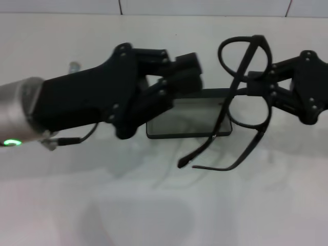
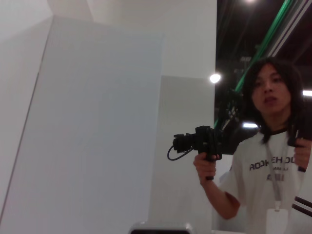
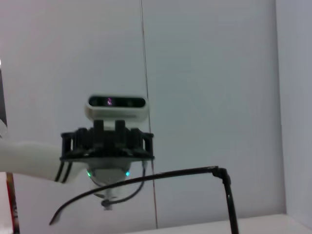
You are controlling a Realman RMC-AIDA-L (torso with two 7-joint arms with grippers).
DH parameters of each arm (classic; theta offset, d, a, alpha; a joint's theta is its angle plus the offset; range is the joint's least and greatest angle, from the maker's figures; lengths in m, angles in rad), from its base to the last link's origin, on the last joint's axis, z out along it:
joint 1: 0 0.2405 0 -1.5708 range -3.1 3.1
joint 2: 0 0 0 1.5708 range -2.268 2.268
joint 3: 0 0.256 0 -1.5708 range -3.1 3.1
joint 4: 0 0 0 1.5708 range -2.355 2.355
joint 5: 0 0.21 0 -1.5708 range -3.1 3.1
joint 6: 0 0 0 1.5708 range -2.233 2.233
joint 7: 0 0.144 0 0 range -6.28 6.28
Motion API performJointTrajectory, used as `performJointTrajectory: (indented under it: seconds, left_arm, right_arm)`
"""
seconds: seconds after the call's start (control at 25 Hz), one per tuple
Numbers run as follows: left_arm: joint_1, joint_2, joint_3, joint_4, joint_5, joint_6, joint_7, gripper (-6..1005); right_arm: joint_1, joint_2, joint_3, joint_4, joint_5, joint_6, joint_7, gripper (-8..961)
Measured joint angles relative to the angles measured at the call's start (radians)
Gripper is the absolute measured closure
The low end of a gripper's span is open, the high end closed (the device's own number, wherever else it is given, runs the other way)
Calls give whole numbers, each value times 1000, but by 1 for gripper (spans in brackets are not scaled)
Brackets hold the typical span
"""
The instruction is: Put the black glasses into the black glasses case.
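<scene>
Temple arms of the black glasses [image 1: 245, 97] reach nearest the head camera, their tips hanging unfolded over the white table [image 1: 154, 205] just in front of the black glasses case [image 1: 189, 120]. The frame is raised off the table and turned so that one lens sits farther from the camera than the other, the bridge region pinched by the right gripper [image 1: 259, 84], which enters from the right and is closed on the frame. Holding at the middle probably leaves both temples free to trail down into the case.

Behind the temple tips the case lies open on the table, its greyish lining facing up. The left gripper [image 1: 189, 77] reaches in from the left and covers the case's left and far edge; its fingers are nearly closed in the air, well above the case. The glasses overlap the case's right end in the head view, yet are not inside it.

From the right wrist view only one temple and a hinge corner of the frame show, crossing in front of the robot's left gripper and its wrist camera. The left wrist view faces away from the work, toward a white partition [image 2: 97, 136] and a person holding a camera [image 2: 273, 146].

Remaining, by judgement: lowering and levelling the frame into the lining.
</scene>
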Motion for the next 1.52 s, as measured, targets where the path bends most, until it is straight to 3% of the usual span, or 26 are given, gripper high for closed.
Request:
performJointTrajectory:
  seconds: [0.2,0.56,1.52]
  left_arm:
    - [-70,-1,25,-86,2,-3,50,871]
    - [-80,-2,52,-113,3,-4,84,871]
    - [-87,-4,59,-204,-23,-23,173,870]
  right_arm:
    - [63,3,-6,111,6,-5,-41,871]
    - [126,7,-7,189,9,-1,-66,871]
    - [150,8,-22,251,68,-56,-95,876]
